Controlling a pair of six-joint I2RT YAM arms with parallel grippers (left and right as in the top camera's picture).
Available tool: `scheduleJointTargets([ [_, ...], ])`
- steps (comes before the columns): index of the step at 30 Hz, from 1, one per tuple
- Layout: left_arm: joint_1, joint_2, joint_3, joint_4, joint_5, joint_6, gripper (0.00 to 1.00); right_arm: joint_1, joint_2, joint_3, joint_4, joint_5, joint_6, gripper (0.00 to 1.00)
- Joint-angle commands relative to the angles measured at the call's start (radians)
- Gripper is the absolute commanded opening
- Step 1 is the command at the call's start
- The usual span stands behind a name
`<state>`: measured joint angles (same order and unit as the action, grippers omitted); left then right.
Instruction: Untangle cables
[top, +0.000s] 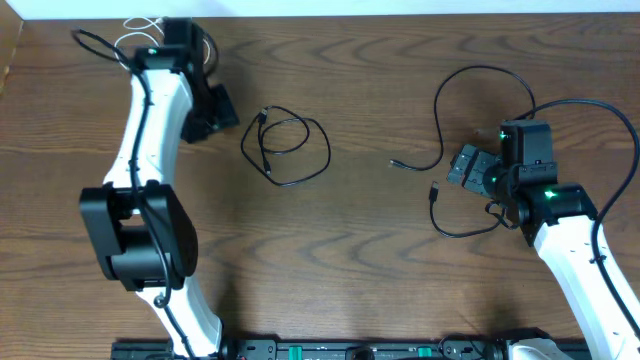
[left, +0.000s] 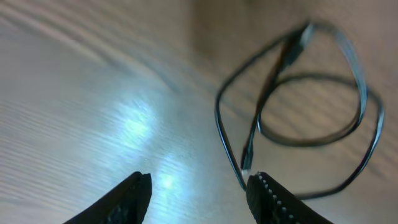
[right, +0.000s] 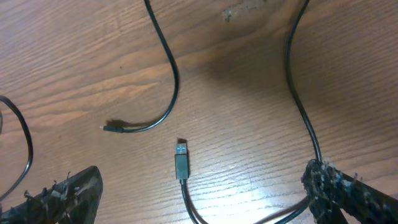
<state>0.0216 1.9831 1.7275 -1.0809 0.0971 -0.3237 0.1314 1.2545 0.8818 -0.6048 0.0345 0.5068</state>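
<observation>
Left jaws: left gripper (left: 199, 186) partly parted, gripping nothing, over the bench (top: 380, 250).
Just beyond: coiled black cable (left: 217, 115) lying loose mid-bench, one plug near the right fingertip.
Right jaws: right gripper (right: 202, 186) spread wide, empty.
Between them: USB plug (right: 181, 163) flat on the bench.
Further out: second black cable (right: 176, 81) curving away.

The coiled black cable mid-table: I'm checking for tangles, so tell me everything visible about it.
The coiled black cable is thin and floppy, lying flat on the wooden table in loose overlapping loops that cross themselves. A small plug ends it at upper left. It lies apart from the other cords; the open left tool hangs close beside it.
</observation>
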Motion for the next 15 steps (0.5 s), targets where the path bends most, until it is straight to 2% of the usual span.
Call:
scheduleJointTargets([
  [1,-0.031,0.032,-0.105,0.052,0.056,-0.056,0.54,-0.006,0.002,0.006,0.002,0.012,-0.014,0.99],
  [3,-0.043,0.04,-0.158,0.1,0.056,-0.056,0.53,-0.006,0.002,0.006,0.002,0.012,-0.014,0.99],
  [6,-0.06,0.041,-0.23,0.169,0.053,-0.066,0.42,-0.006,0.002,0.006,0.002,0.012,-0.014,0.99],
  [10,-0.096,0.041,-0.315,0.253,0.034,-0.102,0.42,-0.006,0.002,0.006,0.002,0.012,-0.014,0.99],
  [15,-0.131,0.042,-0.357,0.296,-0.063,-0.156,0.42,-0.006,0.002,0.006,0.002,0.012,-0.014,0.99],
])
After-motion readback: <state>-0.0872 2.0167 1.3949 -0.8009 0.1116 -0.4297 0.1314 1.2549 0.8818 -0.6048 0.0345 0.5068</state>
